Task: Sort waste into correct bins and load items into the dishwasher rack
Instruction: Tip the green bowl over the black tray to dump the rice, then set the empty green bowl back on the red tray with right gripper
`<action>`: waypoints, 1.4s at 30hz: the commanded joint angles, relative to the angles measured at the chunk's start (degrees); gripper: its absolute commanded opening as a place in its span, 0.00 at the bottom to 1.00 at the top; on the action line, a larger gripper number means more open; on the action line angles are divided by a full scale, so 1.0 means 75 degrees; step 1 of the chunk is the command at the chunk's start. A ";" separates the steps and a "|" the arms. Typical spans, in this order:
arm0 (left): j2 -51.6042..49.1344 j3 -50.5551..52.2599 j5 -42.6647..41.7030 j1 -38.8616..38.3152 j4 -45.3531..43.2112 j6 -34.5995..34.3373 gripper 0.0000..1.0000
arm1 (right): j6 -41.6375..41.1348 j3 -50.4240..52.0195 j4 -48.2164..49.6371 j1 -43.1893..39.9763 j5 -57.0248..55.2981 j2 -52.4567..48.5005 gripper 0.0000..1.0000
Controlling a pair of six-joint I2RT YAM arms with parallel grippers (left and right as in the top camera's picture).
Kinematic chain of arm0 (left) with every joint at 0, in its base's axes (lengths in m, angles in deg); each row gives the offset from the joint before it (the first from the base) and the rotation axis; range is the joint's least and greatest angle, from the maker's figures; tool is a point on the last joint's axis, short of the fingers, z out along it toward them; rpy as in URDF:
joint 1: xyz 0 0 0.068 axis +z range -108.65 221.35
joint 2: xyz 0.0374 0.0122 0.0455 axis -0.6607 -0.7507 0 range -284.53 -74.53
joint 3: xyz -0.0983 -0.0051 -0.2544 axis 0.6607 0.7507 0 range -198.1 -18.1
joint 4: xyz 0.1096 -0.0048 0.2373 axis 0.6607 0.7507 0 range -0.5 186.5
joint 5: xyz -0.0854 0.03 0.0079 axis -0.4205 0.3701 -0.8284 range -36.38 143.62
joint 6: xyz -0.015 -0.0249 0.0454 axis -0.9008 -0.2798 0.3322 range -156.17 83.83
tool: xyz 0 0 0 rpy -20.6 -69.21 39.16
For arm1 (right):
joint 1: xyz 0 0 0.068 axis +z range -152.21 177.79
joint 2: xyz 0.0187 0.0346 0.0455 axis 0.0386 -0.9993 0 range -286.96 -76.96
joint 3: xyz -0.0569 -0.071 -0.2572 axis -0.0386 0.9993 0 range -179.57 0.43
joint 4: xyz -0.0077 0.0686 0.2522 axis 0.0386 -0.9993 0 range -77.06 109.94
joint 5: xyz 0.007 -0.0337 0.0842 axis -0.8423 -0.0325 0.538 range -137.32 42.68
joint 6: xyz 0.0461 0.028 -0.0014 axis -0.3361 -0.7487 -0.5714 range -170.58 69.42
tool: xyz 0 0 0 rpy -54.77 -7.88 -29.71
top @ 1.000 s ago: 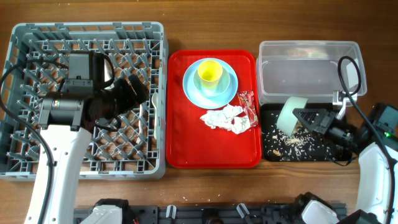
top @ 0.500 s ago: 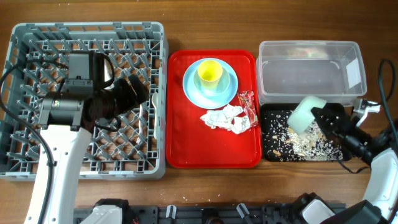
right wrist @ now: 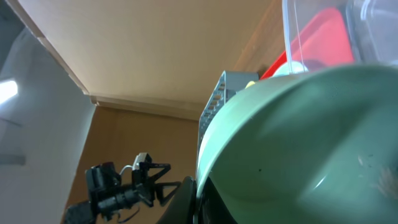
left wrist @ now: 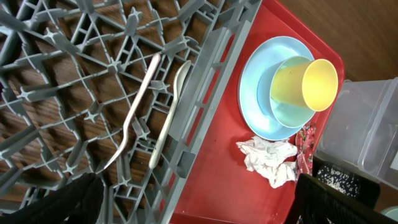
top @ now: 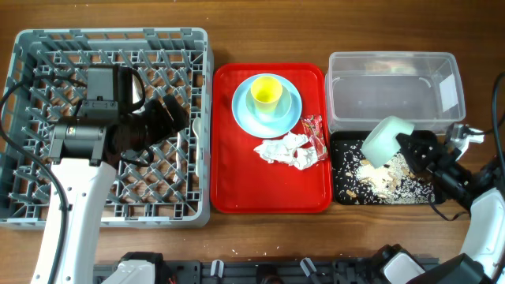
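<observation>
**Step in hand (judged): empty the bowl into the bin.**

- The mint-green bowl [top: 382, 140] hangs steeply tilted over the black tray [top: 341, 193]. The right claw [top: 413, 148] is clamped on its rim.
- Beige food scraps [top: 380, 178] lie scattered on the tray floor beneath it.
- In the right wrist view, a few specks show on the bowl's surface.

**Procedure:**

1. Hold the bowl's rim inside the black tray's walls. The clear tub [top: 390, 91] sits just behind, and scraps must not fall into it.
2. Roll the wrist until the mouth faces fully down.
3. Confirm the bowl is clean before moving it to the rack.

**Surroundings:**

- On the red tray [top: 233, 189], beside the bins, are the crumpled napkins [top: 286, 148], the snack wrapper [top: 314, 128] and the blue plate [top: 243, 106] carrying the yellow cup [top: 267, 91].
- The dishwasher rack [top: 24, 79] stands at the far left of the table, with the fork [left wrist: 134, 115] and spoon [left wrist: 171, 112] lying in it.
- The left claw [left wrist: 199, 186] hangs over the rack, fingers spread, holding nothing.
</observation>
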 commanded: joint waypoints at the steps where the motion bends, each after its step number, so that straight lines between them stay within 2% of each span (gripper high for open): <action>1: 0.0096 -0.0035 0.0044 0.0029 -0.0017 -0.0073 1.00 | 0.0143 0.0020 -0.0283 -0.0041 0.0309 -0.0064 0.04; 7: 0.0096 -0.0035 0.0044 0.0029 -0.0017 -0.0073 1.00 | 0.0020 0.0020 0.0306 -0.0041 -0.0277 -0.0064 0.04; 10: 0.0096 -0.0035 0.0044 0.0029 -0.0017 -0.0073 1.00 | -0.0224 -0.0026 -0.0504 0.0082 -0.0705 0.0015 0.04; 12: 0.0096 -0.0035 0.0044 0.0029 -0.0017 -0.0073 1.00 | -0.0498 -0.0627 -0.0781 0.0583 -0.1775 0.0230 0.04; 14: 0.0096 -0.0035 0.0044 0.0026 -0.0017 -0.0073 1.00 | -0.0679 -0.1807 -0.1451 0.1460 -0.3334 0.0481 0.05; 15: 0.0096 -0.0035 0.0044 0.0026 -0.0017 -0.0073 1.00 | -0.0965 -0.2518 -0.1804 0.2078 -0.4581 0.0597 0.04; 16: 0.0096 -0.0035 0.0044 0.0026 -0.0017 -0.0073 1.00 | -0.1297 -0.3229 -0.2110 0.2920 -0.6021 0.0711 0.04; 17: 0.0096 -0.0035 0.0044 0.0026 -0.0017 -0.0073 1.00 | -0.1451 -0.3620 -0.2311 0.3692 -0.6761 0.0764 0.04; 21: 0.0096 -0.0035 0.0044 0.0029 -0.0017 -0.0073 1.00 | -0.2116 -0.3710 -0.1941 0.6965 -0.7006 0.0766 0.04; 24: 0.0096 -0.0035 0.0044 0.0026 -0.0017 -0.0073 1.00 | -0.3806 -0.3509 -0.1131 0.9524 -0.8719 0.0358 0.04; 28: 0.0096 -0.0035 0.0044 0.0026 -0.0017 -0.0073 1.00 | -0.4727 -0.3273 0.0265 1.2319 -0.9500 -0.1072 0.04; 31: 0.0096 -0.0035 0.0044 0.0026 -0.0017 -0.0073 1.00 | -0.4730 -0.3273 0.0933 1.3350 -1.0019 -0.2611 0.04; 34: 0.0096 -0.0035 0.0044 0.0029 -0.0017 -0.0073 1.00 | -0.4730 -0.3273 0.1848 1.3645 -0.9894 -0.3576 0.06; 35: 0.0096 -0.0035 0.0044 0.0026 -0.0017 -0.0073 1.00 | -0.4724 -0.3273 0.1970 1.3642 -0.9871 -0.3628 0.13; 37: 0.0096 -0.0035 0.0044 0.0026 -0.0017 -0.0073 1.00 | -0.4616 -0.3375 0.1950 1.3615 -0.9874 -0.3523 0.52; 39: 0.0096 -0.0035 0.0044 0.0026 -0.0017 -0.0073 1.00 | -0.4616 -0.3558 0.1865 1.3543 -0.9876 -0.3226 0.58; 42: 0.0096 -0.0035 0.0044 0.0026 -0.0017 -0.0073 1.00 | -0.4642 -0.3672 0.1378 1.3050 -1.0314 -0.2040 0.65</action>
